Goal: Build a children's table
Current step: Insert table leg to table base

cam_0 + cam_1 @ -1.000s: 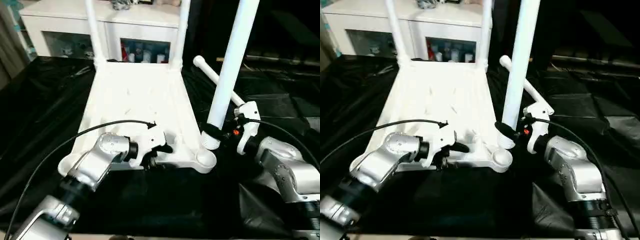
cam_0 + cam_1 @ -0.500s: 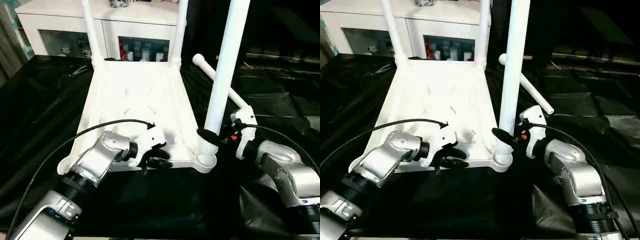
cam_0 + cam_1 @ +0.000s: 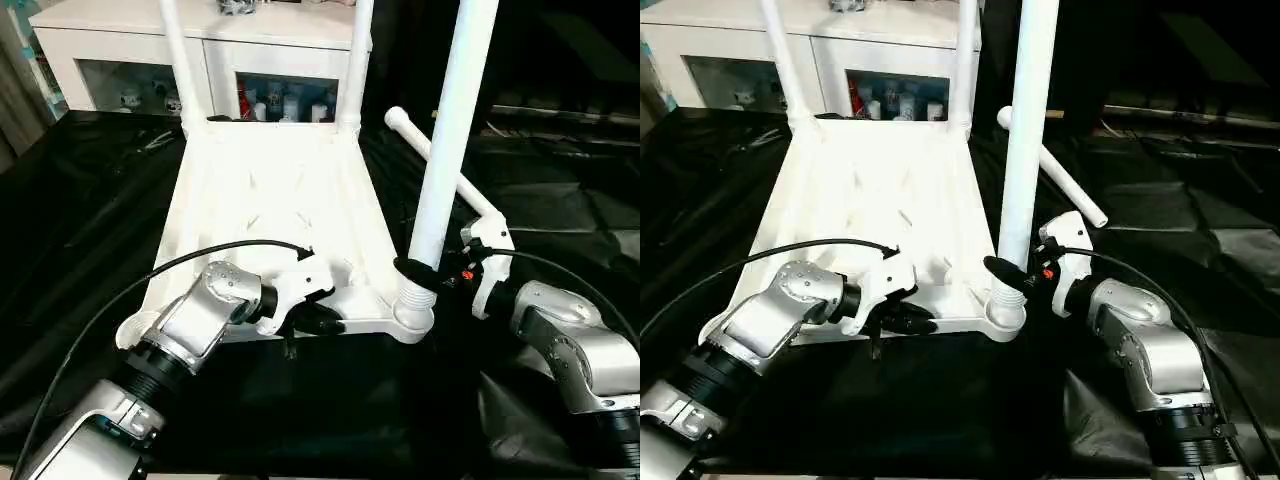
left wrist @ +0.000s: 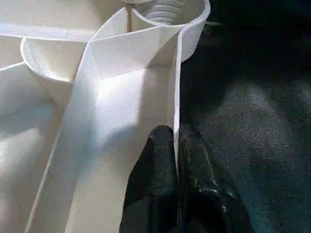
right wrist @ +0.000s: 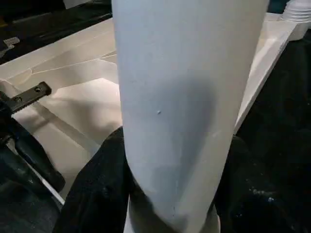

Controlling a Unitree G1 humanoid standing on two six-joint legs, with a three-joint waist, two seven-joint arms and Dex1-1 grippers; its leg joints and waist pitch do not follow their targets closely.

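The tabletop point(image 3: 270, 215) lies upside down on the black cloth point(image 3: 80, 220). The left wrist view shows the left gripper point(image 4: 176, 145) pinching the near rim. The right gripper point(image 3: 432, 272) clasps the upright leg point(image 3: 445, 140) above the near right socket point(image 3: 413, 318).

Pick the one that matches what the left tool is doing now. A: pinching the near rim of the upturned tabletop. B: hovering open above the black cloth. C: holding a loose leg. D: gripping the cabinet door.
A: in the left wrist view the left tool has a black finger on each side of the thin raised rim of the tabletop.
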